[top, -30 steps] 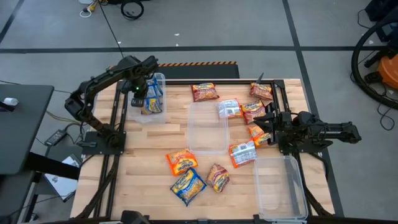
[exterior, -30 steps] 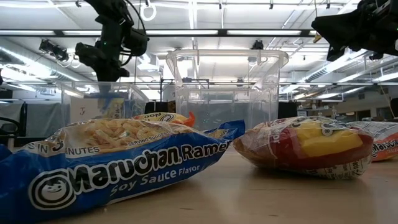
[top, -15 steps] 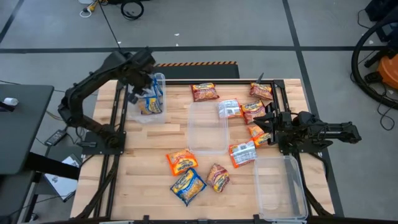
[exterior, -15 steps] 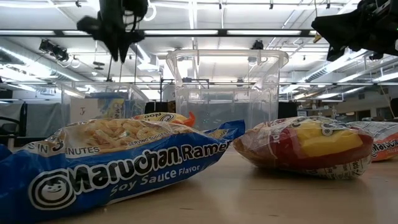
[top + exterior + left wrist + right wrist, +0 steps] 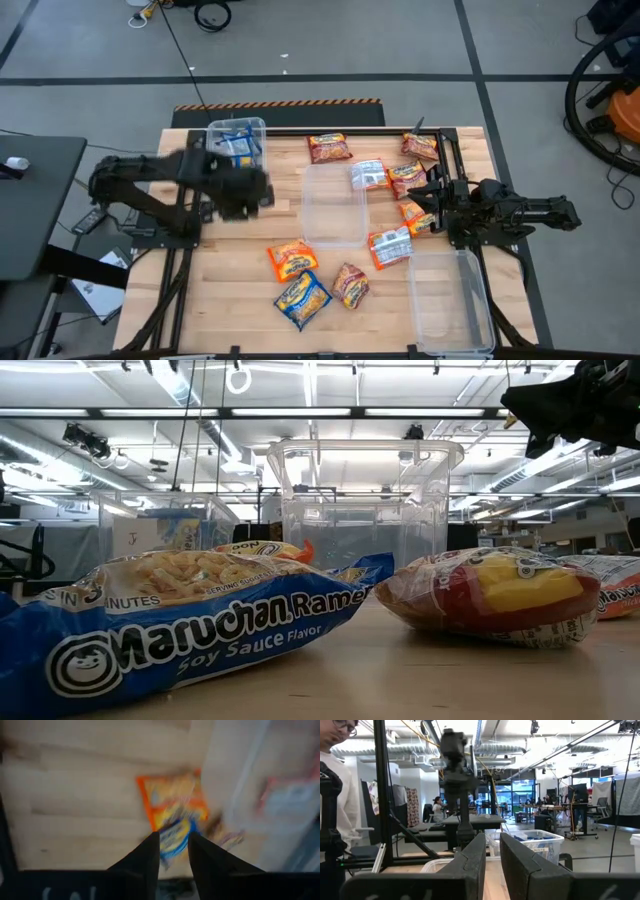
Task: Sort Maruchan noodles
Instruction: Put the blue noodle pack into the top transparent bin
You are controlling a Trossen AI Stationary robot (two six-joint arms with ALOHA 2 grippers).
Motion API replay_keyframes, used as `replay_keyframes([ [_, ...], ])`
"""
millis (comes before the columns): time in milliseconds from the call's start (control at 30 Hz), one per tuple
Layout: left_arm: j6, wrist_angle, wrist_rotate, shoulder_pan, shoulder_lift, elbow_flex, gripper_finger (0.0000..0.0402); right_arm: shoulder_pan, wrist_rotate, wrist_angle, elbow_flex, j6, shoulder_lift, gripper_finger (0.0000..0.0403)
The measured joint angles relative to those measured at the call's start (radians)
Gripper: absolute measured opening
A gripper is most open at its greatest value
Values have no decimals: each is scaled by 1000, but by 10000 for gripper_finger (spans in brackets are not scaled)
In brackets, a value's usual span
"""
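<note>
Three clear bins [image 5: 334, 204]; left gripper [image 5: 250, 192] empty, fingers apart, beside nine loose noodle packets [image 5: 293, 259]; right gripper's [image 5: 432, 203] grip unclear.

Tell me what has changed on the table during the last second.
The left gripper has left the clear plastic bin holding blue packets and swung toward the table's middle, holding nothing. The right gripper, the other packets and bins have not moved.
</note>
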Motion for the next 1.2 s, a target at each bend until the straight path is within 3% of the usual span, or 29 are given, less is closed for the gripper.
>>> replay_keyframes([
  [267,-184,205,-68,-314,61,-18,168,0,-1,0,0,0,0,64],
  [433,-252,316,-86,-398,182,-18,196,0,0,1,0,0,0,64],
  [800,-316,664,-146,-332,474,-19,211,0,0,0,0,0,0,64],
  [1000,-331,729,-187,-277,602,-19,211,0,0,-1,0,0,0,64],
  [1200,-331,760,-262,-274,644,-13,211,0,0,0,0,0,0,64],
])
